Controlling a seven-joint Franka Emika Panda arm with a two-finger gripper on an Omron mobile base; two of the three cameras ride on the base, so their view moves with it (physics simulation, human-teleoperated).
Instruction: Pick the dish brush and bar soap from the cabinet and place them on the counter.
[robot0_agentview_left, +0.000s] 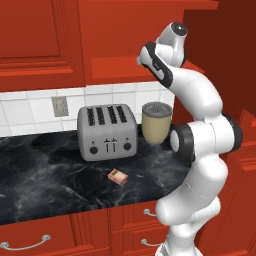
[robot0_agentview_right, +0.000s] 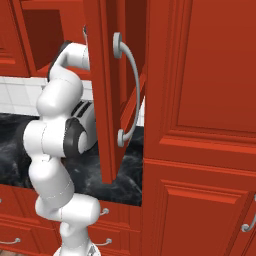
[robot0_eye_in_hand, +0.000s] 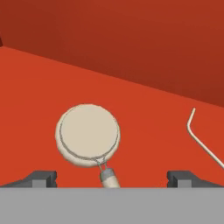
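1 dish brush on the red shelf of the cabinet: round beige-tan head, face up toward the camera, short pale handle stub running down between the fingertips. Gripper spread fully wide, 2 dark fingertips flanking the handle, holding nothing, touching nothing. Bar soap, small and tan-orange with reddish edges, flat on the black marble counter just in front of the toaster.

The arm stood folded, its forearm reaching up; the gripper had its jaws spread wide, nothing between the fingers.
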